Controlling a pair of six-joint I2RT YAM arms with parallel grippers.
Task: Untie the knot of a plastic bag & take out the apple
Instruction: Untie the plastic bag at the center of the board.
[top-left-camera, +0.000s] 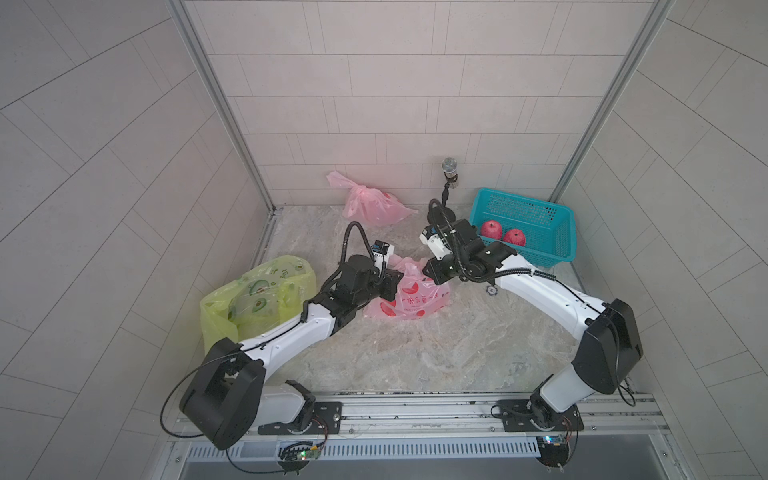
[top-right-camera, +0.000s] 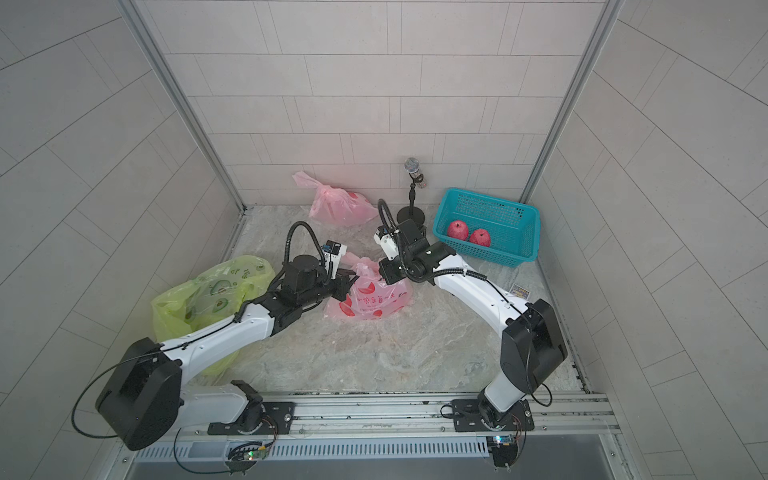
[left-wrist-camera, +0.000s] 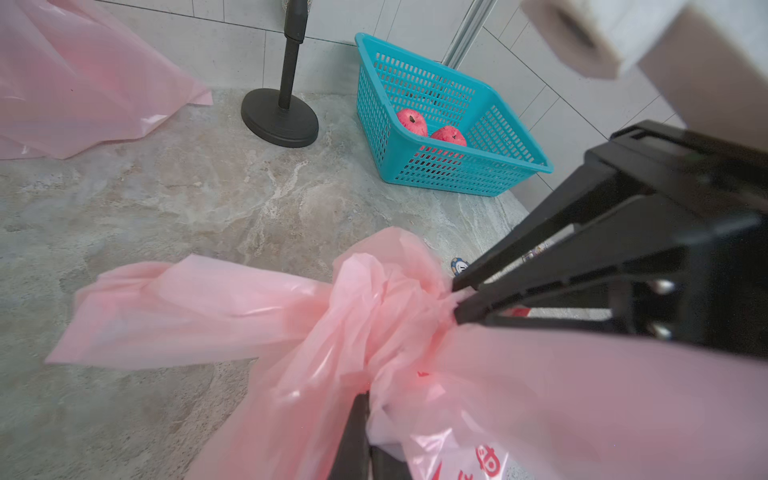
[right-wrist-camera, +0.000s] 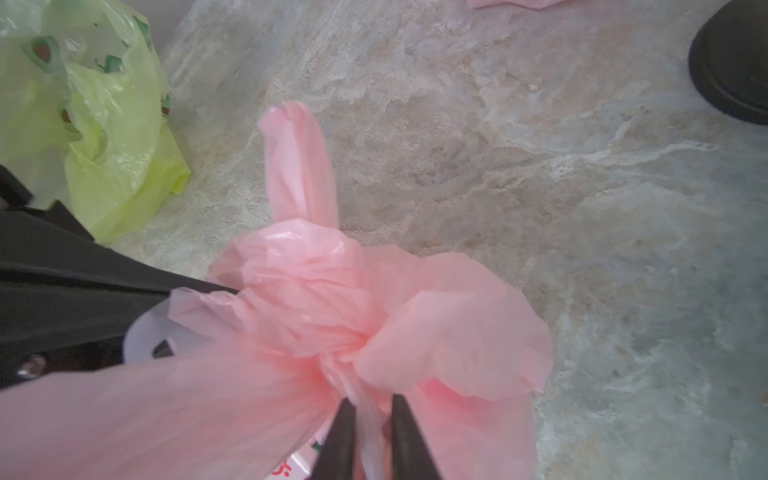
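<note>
Marble tabletop (top-left-camera: 415, 353), walled on three sides, tied pink bag (top-left-camera: 409, 299) at centre.
At the left edge sits a green bag (top-left-camera: 253, 303); left gripper (right-wrist-camera: 224, 289) and right gripper (left-wrist-camera: 455, 299) each clamp film at the knot (right-wrist-camera: 316, 299); open tabletop lies in front; a blue basket (top-left-camera: 519, 212) holding two apples (top-left-camera: 491, 230) fills the right rear corner.

Contents of pink bag (top-left-camera: 415, 300) unseen

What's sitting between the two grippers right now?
The pink bag's knot: the left gripper and right gripper are both shut on its plastic from different sides, clearest in the right wrist view.
</note>
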